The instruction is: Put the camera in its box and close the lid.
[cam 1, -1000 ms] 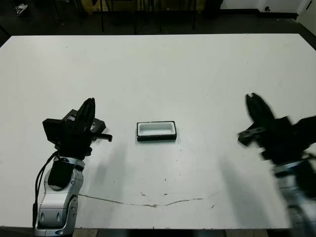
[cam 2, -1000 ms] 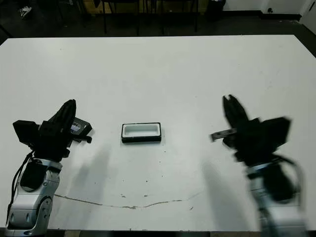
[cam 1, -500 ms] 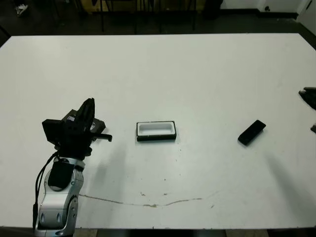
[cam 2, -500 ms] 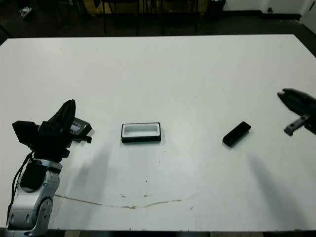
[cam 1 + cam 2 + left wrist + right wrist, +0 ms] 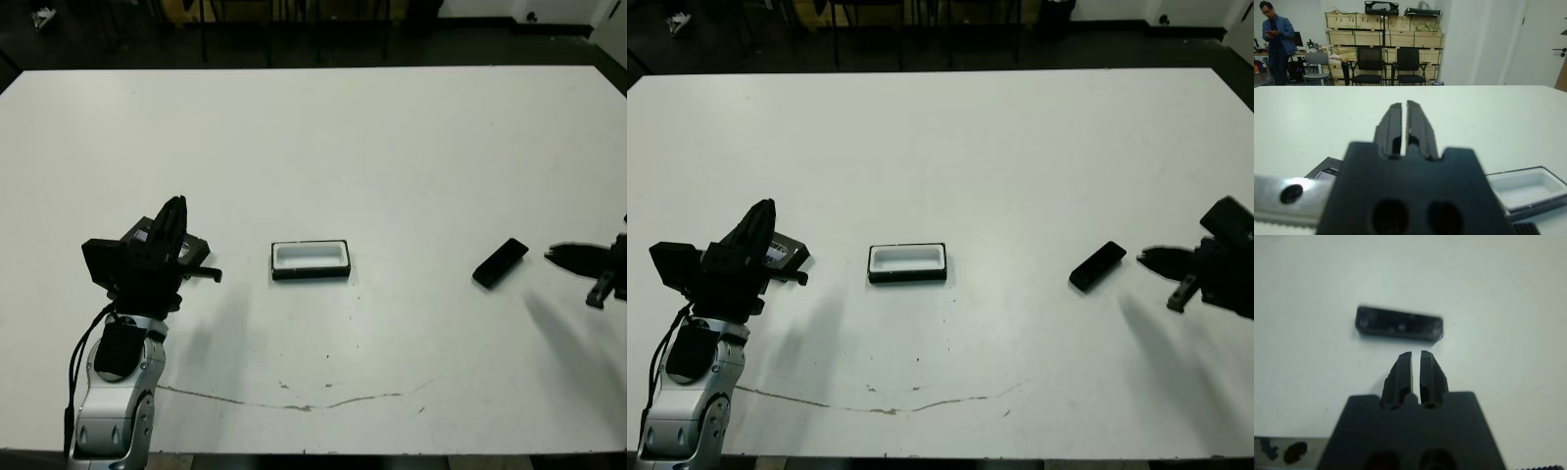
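1. Table (image 5: 323,137): white top, bearing all task items; a thin, irregular dark line (image 5: 294,403) runs across its near part.
2. Box (image 5: 311,259): shallow black tray with white lining, lying open near the middle of the table, hollow facing up and nothing in it.
3. Camera (image 5: 501,262): slim black bar, lying flat and slanted on the table, well to the right of the box. In the right wrist view it lies crosswise just beyond the fingertips, not touched.
4. Lid (image 5: 784,253): flat black slab with a glossy top, on the table left of the box and apart from it, partly covered by the left arm.
5. Left gripper (image 5: 1400,111): poised over the lid; jaws pressed nearly together with only a narrow slit between them, holding nothing.
6. Right gripper (image 5: 1416,363): low at the right edge, pointing toward the camera, just beside it; jaws pressed close together, empty.
7. Background, left wrist view: a person (image 5: 1276,44) standing, black chairs (image 5: 1390,64), stacked wooden crates (image 5: 1381,30).
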Robot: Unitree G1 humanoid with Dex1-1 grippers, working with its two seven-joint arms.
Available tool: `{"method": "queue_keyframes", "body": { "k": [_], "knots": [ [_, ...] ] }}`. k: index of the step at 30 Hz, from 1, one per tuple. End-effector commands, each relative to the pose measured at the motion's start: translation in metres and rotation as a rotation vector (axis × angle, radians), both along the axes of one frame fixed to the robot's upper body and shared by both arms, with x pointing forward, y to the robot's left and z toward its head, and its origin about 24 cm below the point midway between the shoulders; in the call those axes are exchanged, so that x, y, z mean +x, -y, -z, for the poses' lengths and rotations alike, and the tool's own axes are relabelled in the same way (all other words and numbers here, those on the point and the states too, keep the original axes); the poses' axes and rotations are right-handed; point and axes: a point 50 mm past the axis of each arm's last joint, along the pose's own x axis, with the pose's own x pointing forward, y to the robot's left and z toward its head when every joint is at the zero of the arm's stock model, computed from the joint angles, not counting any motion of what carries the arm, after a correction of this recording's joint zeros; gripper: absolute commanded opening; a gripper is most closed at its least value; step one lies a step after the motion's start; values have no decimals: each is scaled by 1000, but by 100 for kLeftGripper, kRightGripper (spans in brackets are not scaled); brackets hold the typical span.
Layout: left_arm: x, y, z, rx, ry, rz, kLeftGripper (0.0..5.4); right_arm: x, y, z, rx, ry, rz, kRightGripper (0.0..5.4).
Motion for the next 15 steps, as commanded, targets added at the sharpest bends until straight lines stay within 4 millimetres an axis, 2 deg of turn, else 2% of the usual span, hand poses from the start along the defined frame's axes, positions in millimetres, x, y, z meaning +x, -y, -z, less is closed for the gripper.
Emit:
{"method": "queue_keyframes", "body": {
  "k": [1,7,15],
  "knots": [
    [-2,-2,5,9,-28,-6,0,1,1,10,-7,-54,6,2],
    [-2,-2,5,21,-26,-9,0,4,3,25,-62,-85,28,2],
    [-3,-2,6,17,-36,-7,0,10,5,37,-51,-109,78,2]
  ]
}}
